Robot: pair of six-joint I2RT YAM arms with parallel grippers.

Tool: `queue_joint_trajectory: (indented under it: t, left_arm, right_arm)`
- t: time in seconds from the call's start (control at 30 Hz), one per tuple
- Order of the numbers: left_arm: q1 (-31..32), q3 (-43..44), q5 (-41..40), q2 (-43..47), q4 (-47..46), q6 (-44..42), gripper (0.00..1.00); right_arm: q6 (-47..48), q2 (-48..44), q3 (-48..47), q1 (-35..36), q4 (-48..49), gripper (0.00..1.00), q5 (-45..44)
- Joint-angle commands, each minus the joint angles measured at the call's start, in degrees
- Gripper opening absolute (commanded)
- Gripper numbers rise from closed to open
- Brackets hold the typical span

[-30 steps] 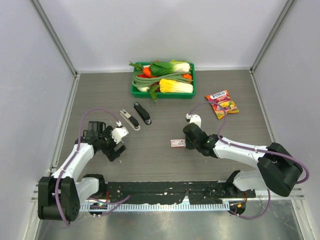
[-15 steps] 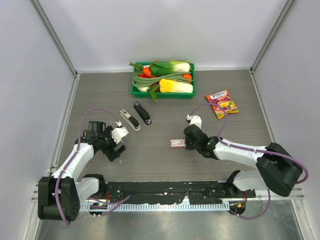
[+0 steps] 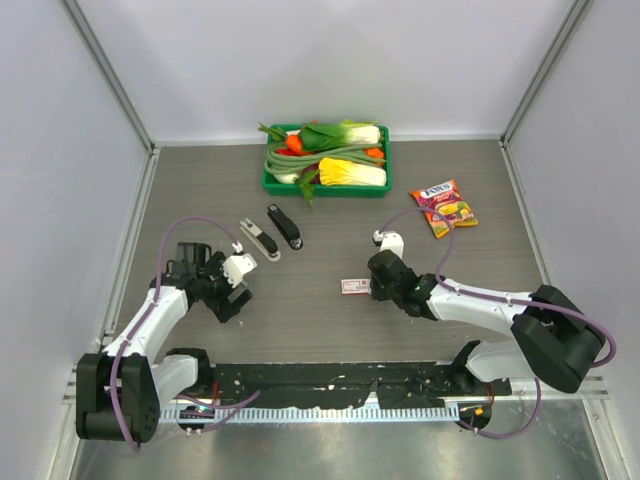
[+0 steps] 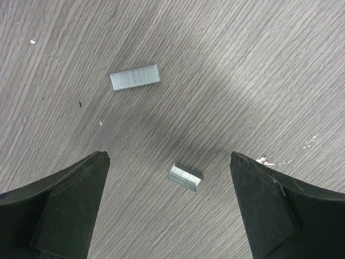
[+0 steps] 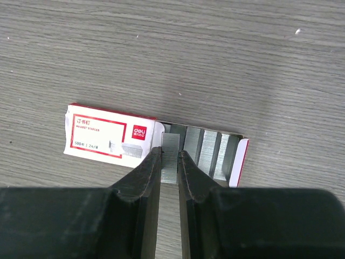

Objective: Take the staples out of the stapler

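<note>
Grey wood-grain table (image 3: 200, 180), white walls | stapler (image 3: 259, 239) beside black stapler (image 3: 284, 227) | staples (image 4: 186, 177) loose under L gripper (image 4: 168, 159), jaws wide | R gripper (image 5: 170, 154) pinches staple strip (image 5: 171, 143) over open box (image 5: 105, 135) | tip: prob. seat strip flat in tray, release slow.

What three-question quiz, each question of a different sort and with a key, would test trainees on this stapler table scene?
1. True or false: the left gripper stands open above two loose grey metal staple strips on the wooden table.
2. What does the right gripper pinch at the open red-and-white cardboard staple box? A) a grey staple strip B) a carrot C) a sweet packet
3. Fill in: the slim white-and-grey stapler lies beside a ____ one.
Key: 1 true; 2 A; 3 black, the black stapler.
</note>
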State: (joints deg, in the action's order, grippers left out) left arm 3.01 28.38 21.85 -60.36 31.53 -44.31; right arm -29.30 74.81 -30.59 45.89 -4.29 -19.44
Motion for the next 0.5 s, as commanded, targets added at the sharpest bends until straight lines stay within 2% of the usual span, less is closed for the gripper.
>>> queue_joint_trajectory:
  t: [0.0, 0.47]
  left_arm:
    - [0.2, 1.0, 0.2, 0.7, -0.2, 0.4, 1.00]
    - [0.2, 0.7, 0.0, 1.1, -0.2, 0.2, 1.00]
  right_arm:
    - [-0.3, 0.4, -0.3, -0.3, 2.2, 0.13, -2.0]
    - [-0.4, 1.2, -0.8, -0.3, 1.2, 0.12, -2.6]
